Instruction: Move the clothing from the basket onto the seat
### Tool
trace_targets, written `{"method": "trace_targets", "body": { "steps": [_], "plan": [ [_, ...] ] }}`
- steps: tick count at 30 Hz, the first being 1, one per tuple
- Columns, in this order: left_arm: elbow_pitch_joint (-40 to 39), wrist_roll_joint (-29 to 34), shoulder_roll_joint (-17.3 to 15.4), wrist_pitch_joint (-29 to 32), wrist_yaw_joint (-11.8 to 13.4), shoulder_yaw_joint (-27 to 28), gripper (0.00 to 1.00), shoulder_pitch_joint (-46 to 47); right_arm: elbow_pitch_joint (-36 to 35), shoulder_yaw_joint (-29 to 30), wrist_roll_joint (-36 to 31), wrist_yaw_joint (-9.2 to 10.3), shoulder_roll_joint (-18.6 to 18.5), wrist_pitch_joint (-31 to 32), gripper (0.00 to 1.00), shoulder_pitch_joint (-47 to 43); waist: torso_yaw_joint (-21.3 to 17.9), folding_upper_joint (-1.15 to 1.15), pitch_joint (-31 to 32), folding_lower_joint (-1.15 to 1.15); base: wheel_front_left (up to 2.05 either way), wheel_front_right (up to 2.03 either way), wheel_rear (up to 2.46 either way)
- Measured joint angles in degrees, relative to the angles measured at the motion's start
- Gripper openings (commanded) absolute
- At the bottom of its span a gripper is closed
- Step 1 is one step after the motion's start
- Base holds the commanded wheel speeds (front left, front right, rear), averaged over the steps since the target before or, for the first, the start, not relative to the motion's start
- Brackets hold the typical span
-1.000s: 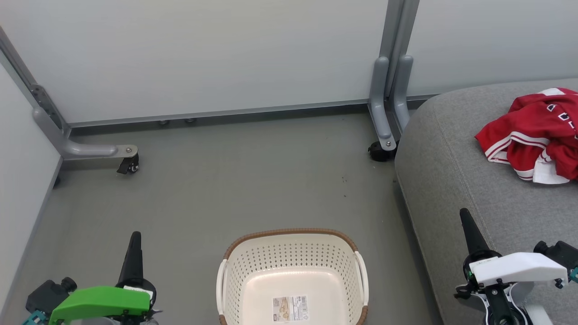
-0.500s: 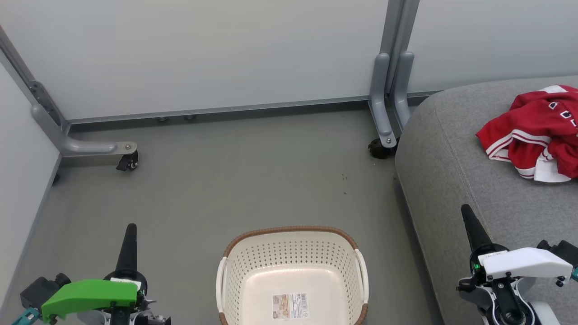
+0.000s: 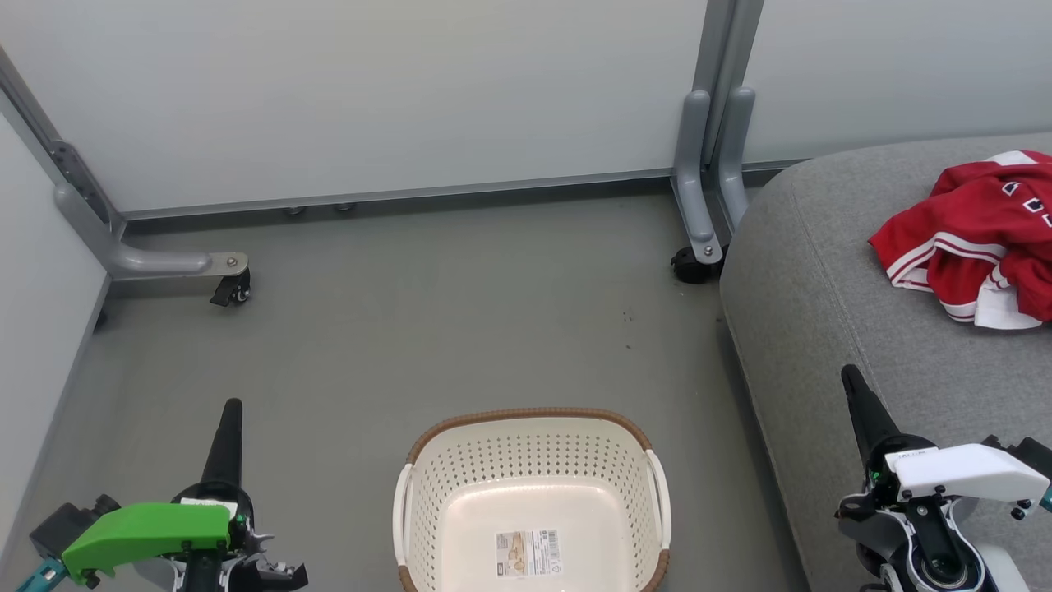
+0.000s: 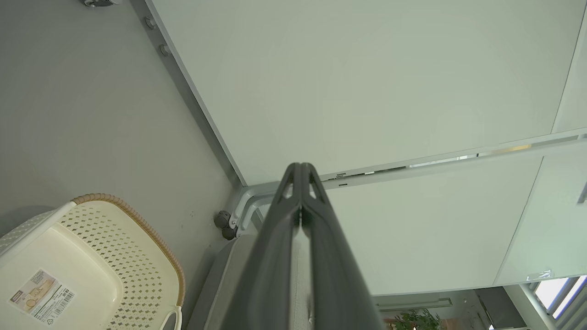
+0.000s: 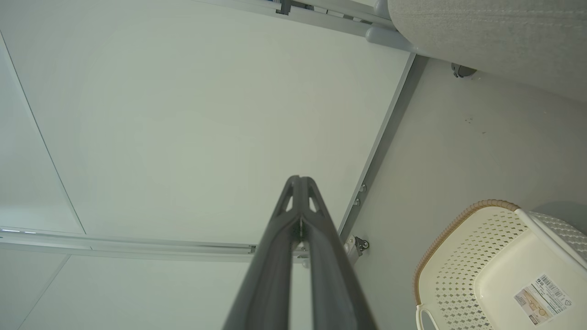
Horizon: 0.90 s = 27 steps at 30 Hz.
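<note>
Head view: one basket point(image 3: 530, 457) stands on the floor point(image 3: 411, 329) with just its bottom label point(image 3: 528, 552) inside. The clothing point(image 3: 974, 238), one red jersey, lies crumpled on the seat point(image 3: 830, 312), well apart from the basket. Two claws flank the basket, the left claw point(image 3: 231, 409) and the right claw point(image 3: 850, 376), each pinched together with nothing between its fingers.

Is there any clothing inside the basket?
No, the basket holds just its label, while the red jersey lies on the grey seat.
</note>
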State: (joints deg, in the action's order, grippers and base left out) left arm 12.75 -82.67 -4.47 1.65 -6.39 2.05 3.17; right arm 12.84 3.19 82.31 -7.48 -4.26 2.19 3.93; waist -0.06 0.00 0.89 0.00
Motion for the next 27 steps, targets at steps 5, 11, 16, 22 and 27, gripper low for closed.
{"method": "trace_targets", "body": {
  "steps": [5, 11, 16, 22, 27],
  "plan": [
    [0.3, -2.2, 0.0, 0.7, -0.1, 0.5, 0.00, 0.4, 0.2, 0.3, 2.1, 0.00, 0.0, 0.5, 0.00, 0.4, 0.0, 0.00, -0.2, 0.00, 0.00, 0.00, 0.00],
    [0.5, -4.6, 0.0, 1.3, -0.3, 1.0, 0.00, 1.0, 0.4, 0.8, 4.6, 0.00, 0.1, 1.3, 0.00, 1.0, 0.0, 0.00, -0.4, 0.00, 0.00, 0.00, 0.00],
    [0.6, -6.7, 0.0, 1.9, -0.6, 1.4, 0.00, 1.5, 0.7, 1.1, 6.7, 0.00, 0.2, 1.8, 0.00, 1.1, 0.0, 0.00, -0.6, 0.00, 0.00, 0.00, 0.00],
    [0.9, -9.0, 0.1, 2.6, -0.7, 1.9, 0.00, 2.0, 0.8, 1.5, 8.9, 0.00, 0.2, 2.6, 0.00, 1.5, 0.0, 0.00, -0.9, 0.00, 0.00, 0.00, 0.00],
    [1.2, -11.0, 0.1, 3.2, -0.9, 2.3, 0.00, 2.4, 1.0, 1.8, 10.8, 0.00, 0.3, 3.1, 0.00, 1.8, 0.1, 0.00, -1.1, 0.00, 0.00, 0.00, 0.00]
  ]
}}
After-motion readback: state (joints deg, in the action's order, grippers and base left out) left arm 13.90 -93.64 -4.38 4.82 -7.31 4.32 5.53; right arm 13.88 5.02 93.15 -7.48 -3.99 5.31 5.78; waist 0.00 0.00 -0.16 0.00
